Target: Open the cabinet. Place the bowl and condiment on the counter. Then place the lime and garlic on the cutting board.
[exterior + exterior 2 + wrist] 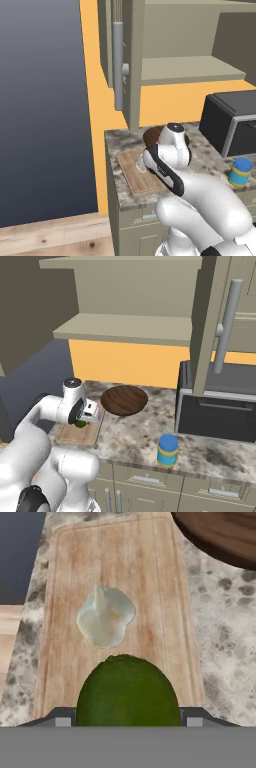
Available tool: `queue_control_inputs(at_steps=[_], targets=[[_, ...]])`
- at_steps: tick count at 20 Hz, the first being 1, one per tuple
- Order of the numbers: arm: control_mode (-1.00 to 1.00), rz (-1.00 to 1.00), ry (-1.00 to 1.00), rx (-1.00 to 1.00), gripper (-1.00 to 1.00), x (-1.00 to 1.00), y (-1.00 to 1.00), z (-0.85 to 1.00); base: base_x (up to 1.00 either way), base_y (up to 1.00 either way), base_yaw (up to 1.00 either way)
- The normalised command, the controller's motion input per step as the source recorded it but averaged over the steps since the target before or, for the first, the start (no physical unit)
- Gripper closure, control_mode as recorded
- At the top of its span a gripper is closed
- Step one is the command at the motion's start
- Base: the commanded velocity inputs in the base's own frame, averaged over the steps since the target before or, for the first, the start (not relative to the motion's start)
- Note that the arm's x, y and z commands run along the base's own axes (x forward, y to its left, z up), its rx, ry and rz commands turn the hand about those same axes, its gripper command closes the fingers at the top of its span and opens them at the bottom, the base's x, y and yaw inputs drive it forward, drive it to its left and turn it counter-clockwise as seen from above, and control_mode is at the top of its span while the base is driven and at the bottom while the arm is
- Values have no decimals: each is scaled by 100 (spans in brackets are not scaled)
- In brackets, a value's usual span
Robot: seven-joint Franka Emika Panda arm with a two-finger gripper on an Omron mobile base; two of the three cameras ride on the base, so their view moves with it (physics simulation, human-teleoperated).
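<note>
My gripper (128, 720) hangs just above the near end of the cutting board (150, 587), shut on the dark green lime (127, 689), which fills the space between its fingers. In the right base view the lime (80, 424) shows under the gripper (83, 419). The whitish garlic (105, 616) lies in the middle of the board. The brown bowl (124, 399) rests on the counter (135, 433) past the board's far corner. The blue and yellow condiment (168, 450) stands near the counter's front edge. The cabinet (210, 321) has both doors open, and its shelves are bare.
A black boxy appliance (220, 406) stands at the back right of the counter, under the open right door. The left door (131, 60) juts out above the counter's left end. The counter ends just left of the board.
</note>
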Motion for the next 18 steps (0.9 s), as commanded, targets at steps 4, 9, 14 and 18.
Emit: queue_control_inputs(at_steps=[4,9,14,18], targets=[[-100,0,4,0,100,16,0,-33,0,0,0],[-100,0,1,0,100,6,-2,-26,0,0,0],[-100,0,1,0,100,16,0,-47,0,0,0],[-100,0,3,0,100,14,0,-32,0,0,0]])
